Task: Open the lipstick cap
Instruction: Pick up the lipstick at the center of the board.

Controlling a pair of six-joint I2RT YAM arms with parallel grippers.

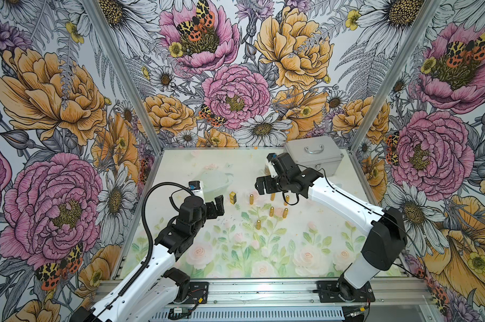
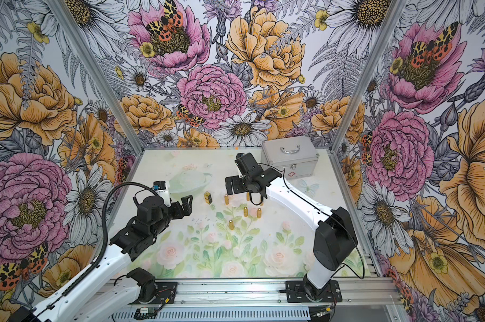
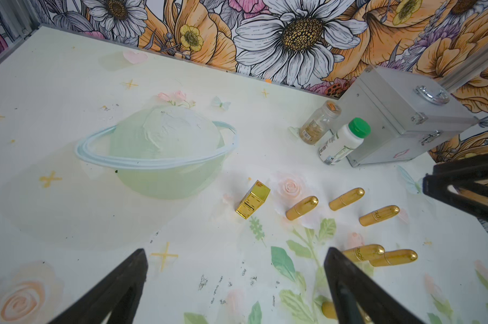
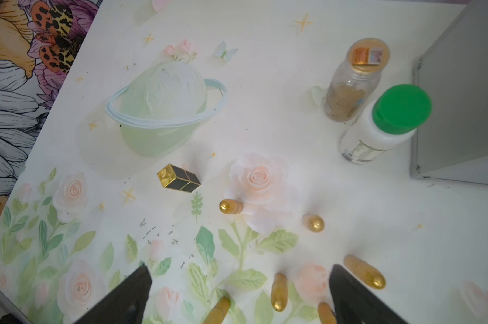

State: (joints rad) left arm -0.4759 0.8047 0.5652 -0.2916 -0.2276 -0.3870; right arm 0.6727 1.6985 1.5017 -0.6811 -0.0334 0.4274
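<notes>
Square gold lipstick (image 1: 233,196) upright on bench (image 1: 319,237), long axis vertical, round gold lipsticks (image 1: 258,224) likewise, one partly behind right arm (image 1: 333,195), left end effector (image 3: 235,252) and right end effector (image 4: 240,269) wide open, empty

Glossy gold lipsticks (image 3: 302,208), brushed metal case (image 3: 399,117), matt table mat (image 3: 69,210).

In both top views you look down from high, opposite the silver case (image 1: 313,157); both wrist views, nearer, share it.
</notes>
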